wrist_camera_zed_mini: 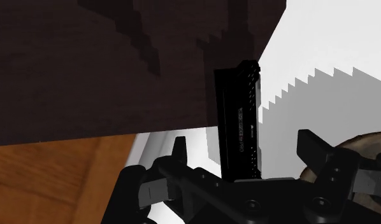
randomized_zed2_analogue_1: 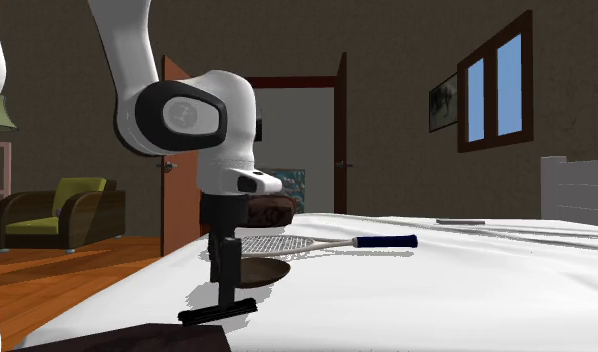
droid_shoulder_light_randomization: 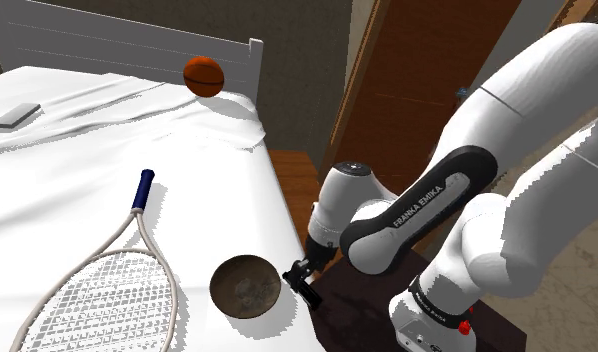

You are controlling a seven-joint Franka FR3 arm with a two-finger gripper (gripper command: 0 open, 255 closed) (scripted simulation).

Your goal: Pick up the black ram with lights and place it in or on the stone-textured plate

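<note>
In the shoulder view, a white-framed tennis racket with a blue grip [droid_shoulder_light_randomization: 97, 280] lies at the lower left on the white-sheeted bed [droid_shoulder_light_randomization: 187, 180]. An orange basketball [droid_shoulder_light_randomization: 203, 76] rests at the upper middle. A brown, stone-textured round plate [droid_shoulder_light_randomization: 245, 287] sits at the lower middle. Just right of it, at the bed's edge, the black ram stick [droid_shoulder_light_randomization: 309, 292] lies flat on the sheet. The black pincer [randomized_zed2_analogue_1: 227, 296] hangs right over it with its 2 fingers spread. The stick lies between them, unclasped.

You see the white-framed tennis racket [droid_shoulder_light_randomization: 97, 285] cut off by the shoulder view's lower edge; the wrist view's edge crops the brown stone-textured plate [wrist_camera_zed_mini: 377, 145].
</note>
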